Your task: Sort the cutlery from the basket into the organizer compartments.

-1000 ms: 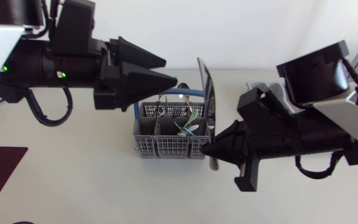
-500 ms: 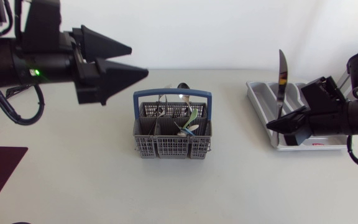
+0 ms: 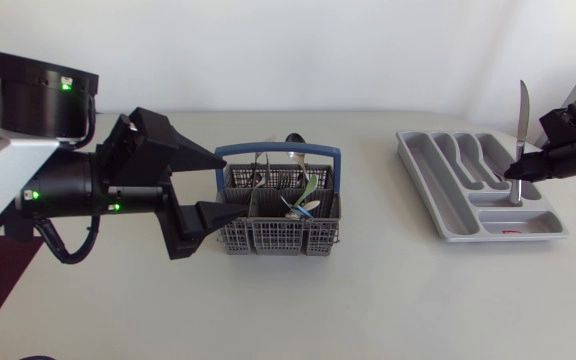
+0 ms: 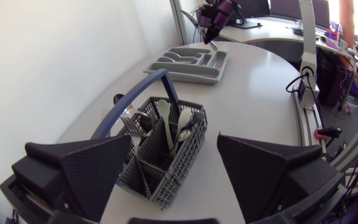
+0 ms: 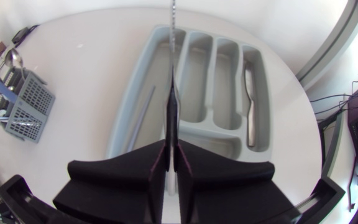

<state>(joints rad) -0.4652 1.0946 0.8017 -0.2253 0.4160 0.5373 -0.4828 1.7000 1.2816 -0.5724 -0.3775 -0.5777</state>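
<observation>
Over the organizer [image 3: 438, 212], right gripper [image 3: 524, 172] was clamped on the knife [image 3: 521, 125], fingers pinching it on the handle. Knife's long axis stood near vertical, blade up, lower end just above the compartments, so I'd guess it needed laying flat along a slot. Couldn't tell which slot sat under it: wrist view showed the knife edge-on. Another knife [image 5: 249, 106] lay in an outer long slot. Left gripper [image 3: 224, 188] gaped wide beside the basket [image 3: 268, 238], cutlery [image 3: 298, 195] upright inside.
</observation>
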